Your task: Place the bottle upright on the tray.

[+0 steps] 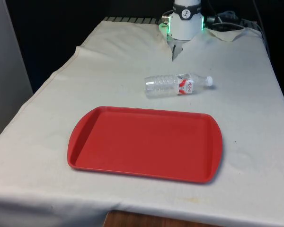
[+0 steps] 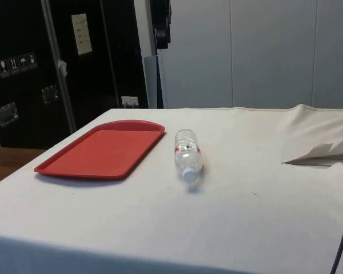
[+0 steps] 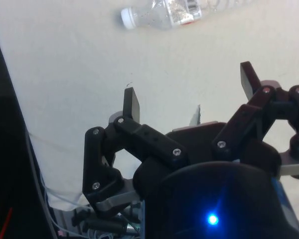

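Observation:
A clear plastic bottle (image 1: 177, 85) with a white cap and a red-and-white label lies on its side on the white cloth, just beyond the far edge of the red tray (image 1: 144, 142). Its cap points to the front view's right. In the side view the bottle (image 2: 187, 154) lies beside the tray (image 2: 103, 151), cap towards the camera. Nothing rests on the tray. In the wrist view my gripper (image 3: 190, 89) hangs open well above the cloth, nothing between its fingers, with the bottle (image 3: 184, 12) lying some way ahead of the fingertips.
The robot's base (image 1: 184, 21) stands at the table's far end, with bunched cloth (image 1: 229, 33) and cables beside it. A raised fold of cloth (image 2: 317, 145) lies on the side view's right. The table edge runs close along the tray's near side.

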Controlling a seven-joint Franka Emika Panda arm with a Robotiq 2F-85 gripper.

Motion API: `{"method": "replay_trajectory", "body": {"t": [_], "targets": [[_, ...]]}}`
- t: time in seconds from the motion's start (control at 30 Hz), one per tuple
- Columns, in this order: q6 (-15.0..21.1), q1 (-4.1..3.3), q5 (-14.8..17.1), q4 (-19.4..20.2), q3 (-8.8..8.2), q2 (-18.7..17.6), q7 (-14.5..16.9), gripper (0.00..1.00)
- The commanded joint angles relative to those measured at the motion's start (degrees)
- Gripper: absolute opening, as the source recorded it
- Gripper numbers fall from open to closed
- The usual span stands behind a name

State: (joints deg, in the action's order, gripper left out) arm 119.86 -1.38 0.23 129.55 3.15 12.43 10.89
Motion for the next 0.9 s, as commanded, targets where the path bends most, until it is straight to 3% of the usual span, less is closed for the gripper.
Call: {"method": "replay_trajectory", "body": {"t": [0.0,0.87], "targets": [[0.9,-0.11,0.1,0.3,0.17,-0.1,-0.2,1.0],[3.0,-0.57,0.0,1.7,2.06,-1.1,0.8,1.0]]}}
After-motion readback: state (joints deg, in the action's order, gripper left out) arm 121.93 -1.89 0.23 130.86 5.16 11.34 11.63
